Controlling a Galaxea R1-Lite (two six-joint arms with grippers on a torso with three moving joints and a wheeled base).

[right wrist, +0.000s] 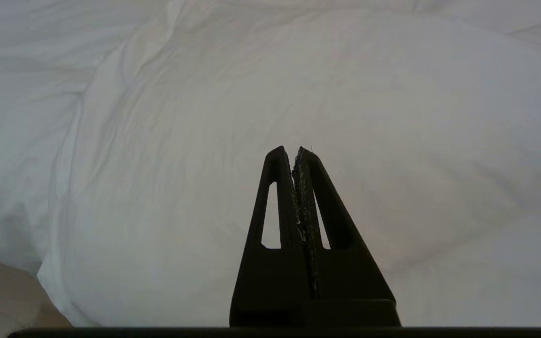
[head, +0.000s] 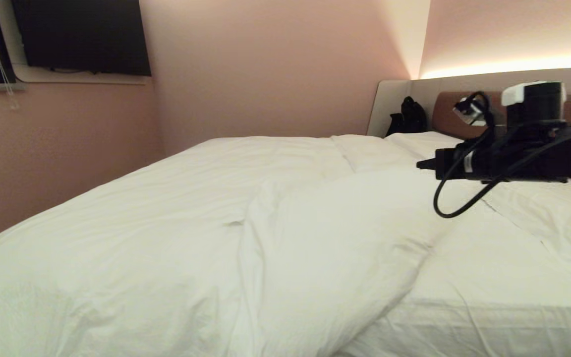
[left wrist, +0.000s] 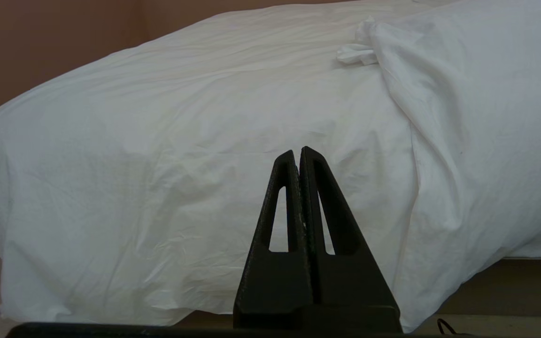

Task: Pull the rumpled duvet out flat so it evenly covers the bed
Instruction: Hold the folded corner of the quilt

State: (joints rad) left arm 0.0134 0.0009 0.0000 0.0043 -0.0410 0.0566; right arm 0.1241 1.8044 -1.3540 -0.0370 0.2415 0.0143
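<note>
The puffy white duvet [head: 156,213] lies over the left part of the bed and hangs down its near side. Its edge is bunched into a thick folded-back ridge [head: 325,243] across the middle. To the right of the ridge the sheeted mattress [head: 488,292] is bare. My right arm [head: 513,158] reaches in from the right, held above the bed. Its gripper [right wrist: 297,149] is shut on nothing and hovers over the duvet [right wrist: 345,94]. My left gripper [left wrist: 297,150] is shut and empty, low in front of the duvet's hanging side [left wrist: 134,188].
Flat white pillows [head: 553,218] lie at the right by the brown headboard [head: 446,114]. A black bag [head: 407,116] sits at the far corner. A pink wall with a dark screen [head: 82,34] runs along the bed's left side. Floor [left wrist: 510,286] shows below the mattress.
</note>
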